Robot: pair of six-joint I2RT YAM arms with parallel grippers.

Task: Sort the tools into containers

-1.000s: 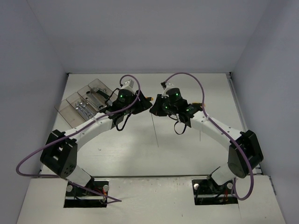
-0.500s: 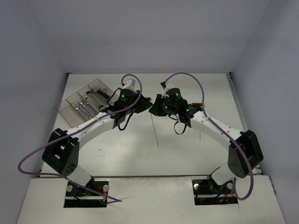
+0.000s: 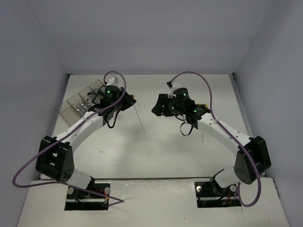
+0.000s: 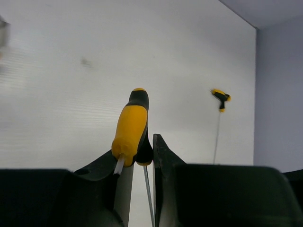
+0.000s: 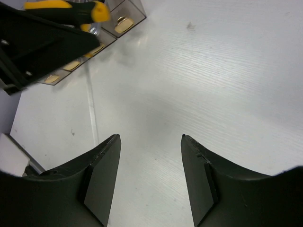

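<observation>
One loose T-handle key [image 4: 220, 97], left-wrist view

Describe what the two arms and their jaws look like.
Both arms match: the left arm and right arm have white links, chunky black joint housings and black wrists with small green lights. A purple cable loops along each. The jaws are matte black, tapering plates.
</observation>
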